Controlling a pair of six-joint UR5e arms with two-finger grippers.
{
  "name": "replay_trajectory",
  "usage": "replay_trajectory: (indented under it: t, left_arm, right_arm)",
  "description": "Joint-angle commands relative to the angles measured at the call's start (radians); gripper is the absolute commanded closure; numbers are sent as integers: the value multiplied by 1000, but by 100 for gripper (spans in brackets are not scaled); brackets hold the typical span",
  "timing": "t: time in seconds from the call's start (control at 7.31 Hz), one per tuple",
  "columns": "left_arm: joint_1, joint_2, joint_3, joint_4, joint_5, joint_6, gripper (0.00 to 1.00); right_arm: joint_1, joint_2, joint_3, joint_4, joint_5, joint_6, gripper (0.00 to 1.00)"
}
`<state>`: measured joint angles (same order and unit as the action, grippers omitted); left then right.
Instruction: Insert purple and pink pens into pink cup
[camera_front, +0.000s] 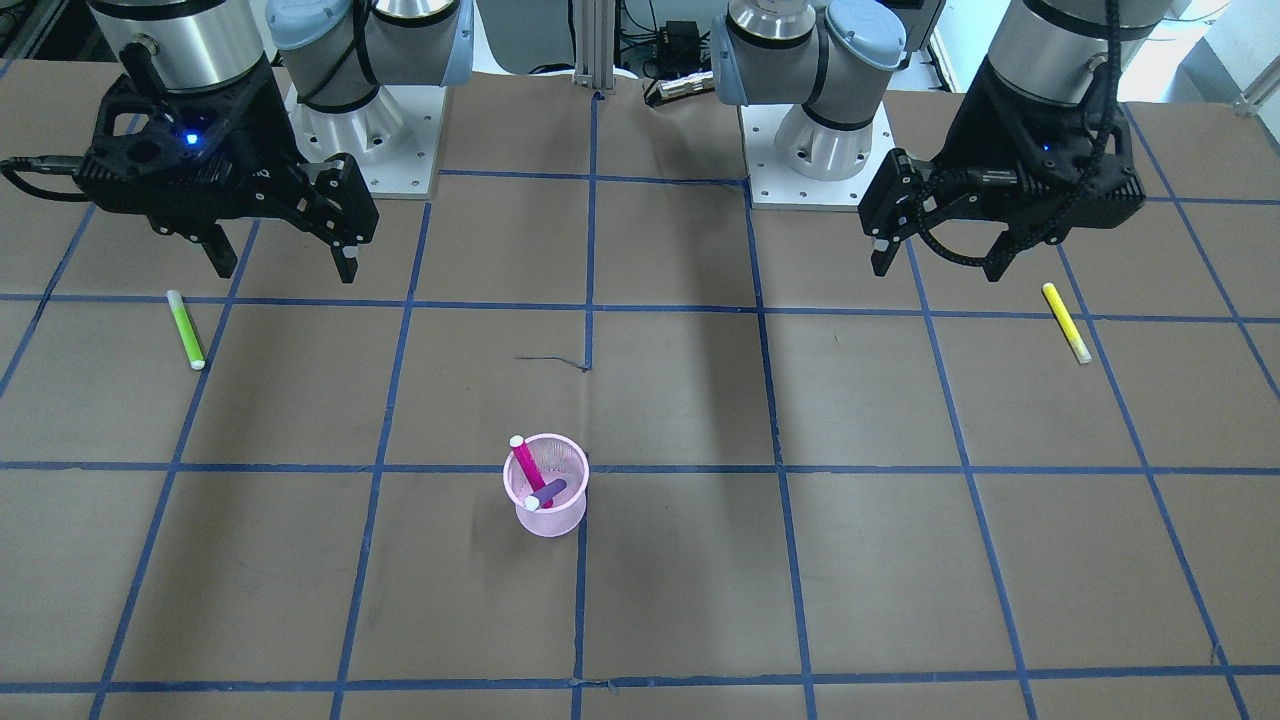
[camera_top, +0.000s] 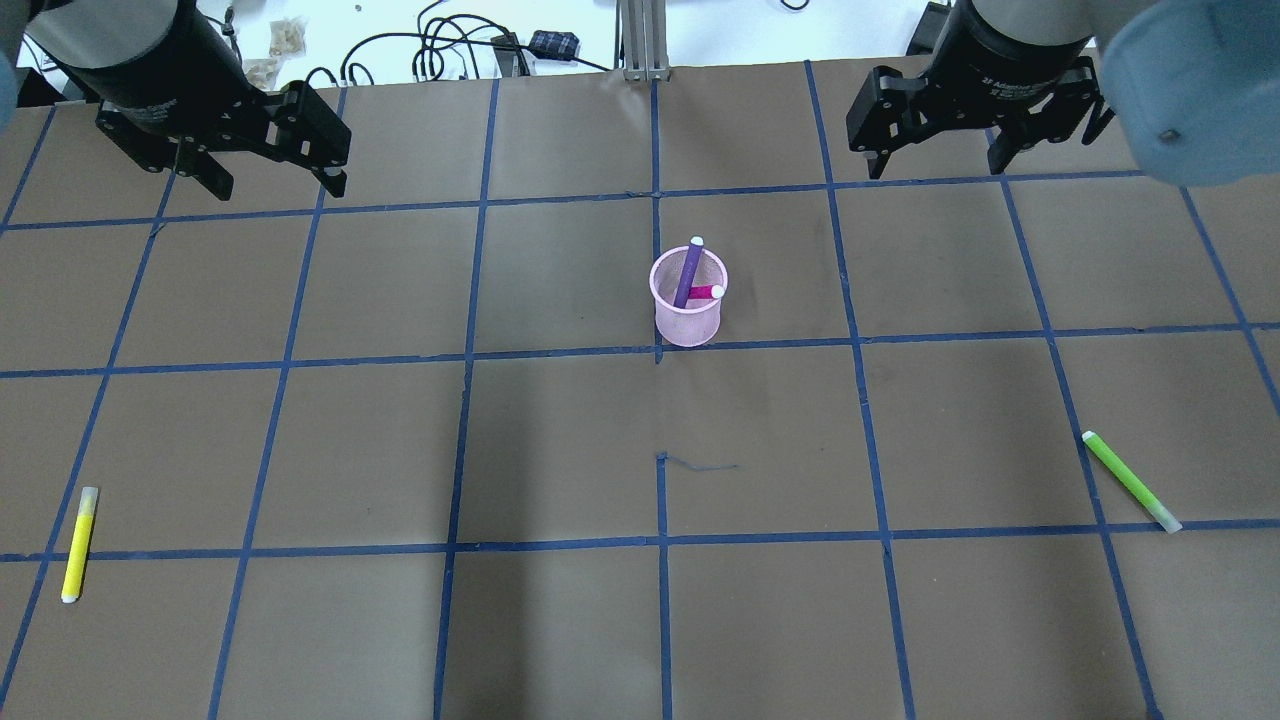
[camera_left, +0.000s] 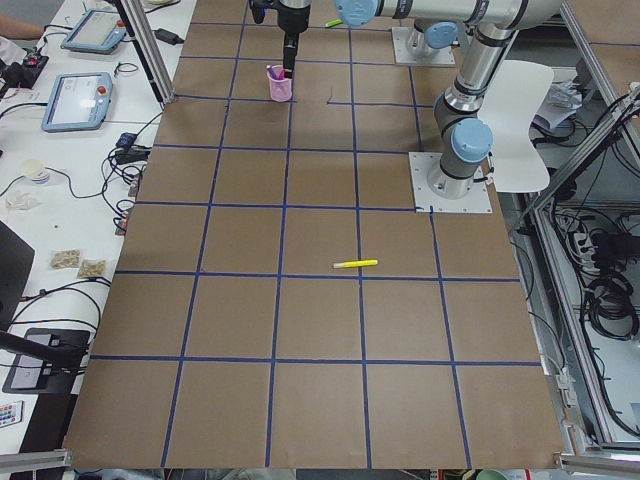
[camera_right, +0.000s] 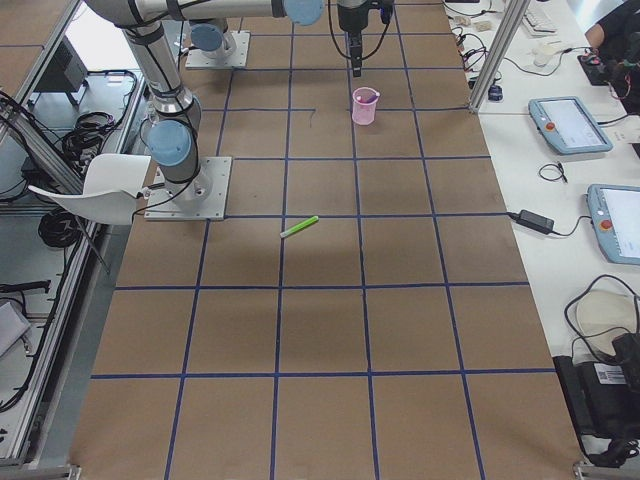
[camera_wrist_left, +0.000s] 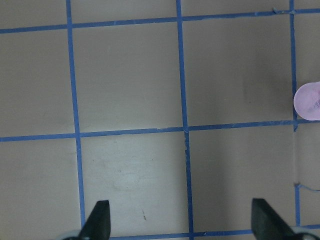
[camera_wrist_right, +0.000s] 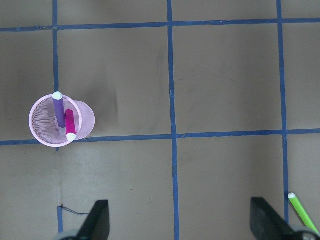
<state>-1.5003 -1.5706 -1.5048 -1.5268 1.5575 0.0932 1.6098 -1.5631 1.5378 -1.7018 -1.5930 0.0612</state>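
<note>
The pink mesh cup (camera_front: 552, 520) stands upright near the table's middle. The purple pen (camera_front: 548, 491) and the pink pen (camera_front: 524, 461) both stand slanted inside it, white caps up. They show too in the overhead view: cup (camera_top: 688, 326), purple pen (camera_top: 688, 272), pink pen (camera_top: 703, 292). My left gripper (camera_top: 270, 185) is open and empty, raised well to the cup's left. My right gripper (camera_top: 930, 165) is open and empty, raised to the cup's right. The right wrist view shows the cup (camera_wrist_right: 40, 131) with both pens in it; the left wrist view shows only its edge (camera_wrist_left: 309, 102).
A yellow pen (camera_top: 78, 545) lies on the brown table on my left side, near my base. A green pen (camera_top: 1130, 480) lies on my right side. Blue tape lines cross the table. Both arm bases stand at the near edge.
</note>
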Motion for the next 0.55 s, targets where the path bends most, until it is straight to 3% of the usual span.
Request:
replay_trajectory:
  t: [0.0,0.41]
  left_arm:
    - [-26,6,0,-4,3,-38,0]
    - [-31,4,-2,-6,3,-27,0]
  right_arm:
    - [-1,0,-1,1,1,2,0]
    - [-1,0,1,1,1,0,0]
